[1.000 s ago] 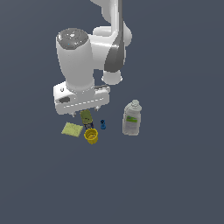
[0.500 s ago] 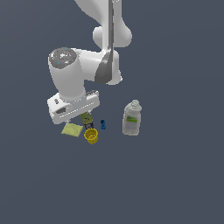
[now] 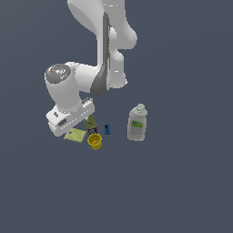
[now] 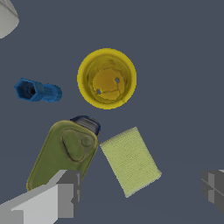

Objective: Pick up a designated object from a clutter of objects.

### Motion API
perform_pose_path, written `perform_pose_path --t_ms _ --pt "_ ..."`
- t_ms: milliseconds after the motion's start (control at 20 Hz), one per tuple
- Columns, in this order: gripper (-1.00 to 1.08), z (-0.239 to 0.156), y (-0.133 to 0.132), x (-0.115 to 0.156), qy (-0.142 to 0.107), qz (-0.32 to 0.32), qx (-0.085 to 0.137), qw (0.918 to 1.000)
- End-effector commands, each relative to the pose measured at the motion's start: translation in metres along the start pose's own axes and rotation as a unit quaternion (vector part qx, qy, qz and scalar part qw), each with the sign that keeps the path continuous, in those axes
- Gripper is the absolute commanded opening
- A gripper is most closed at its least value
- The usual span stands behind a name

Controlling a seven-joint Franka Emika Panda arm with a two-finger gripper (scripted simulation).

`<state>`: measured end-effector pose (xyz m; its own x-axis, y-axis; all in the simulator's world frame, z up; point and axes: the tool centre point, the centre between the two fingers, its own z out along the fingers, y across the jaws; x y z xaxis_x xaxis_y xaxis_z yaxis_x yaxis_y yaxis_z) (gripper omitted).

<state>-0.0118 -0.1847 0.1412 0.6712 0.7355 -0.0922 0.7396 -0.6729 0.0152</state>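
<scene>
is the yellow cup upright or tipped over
Upright: the wrist view looks straight down into the yellow cup, showing its round rim and inside floor.

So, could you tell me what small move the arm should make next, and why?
Probably centre the open gripper over the pad before descending: the pad lies flat between the fingers but nearer one, with the olive-topped can close beside it.

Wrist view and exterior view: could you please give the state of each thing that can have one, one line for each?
Gripper: open, holding nothing, above the items.
Flat pale yellow-green speckled sponge pad: lying flat, not gripped.
Round bright-yellow cup: upright, mouth open.
Olive-topped can with dark blue sides: standing upright, closed.
White labelled bottle: standing upright, capped.
Small blue piece: lying on its side.
</scene>
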Motion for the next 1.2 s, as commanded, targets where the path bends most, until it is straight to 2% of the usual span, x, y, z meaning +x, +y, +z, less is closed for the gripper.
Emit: perform_pose_path --t_ms 0,300,650,1150 --pt "1.0 0.011 0.003 -0.006 0.003 -0.03 0.001 0.9995" --pt "1.0 0.036 0.009 -0.021 0.013 -0.1 0.003 0.9949" --pt "1.0 0.063 0.013 -0.035 0.028 -0.177 0.001 0.9838" --pt "1.0 0.083 0.015 -0.046 0.044 -0.24 -0.003 0.9699"
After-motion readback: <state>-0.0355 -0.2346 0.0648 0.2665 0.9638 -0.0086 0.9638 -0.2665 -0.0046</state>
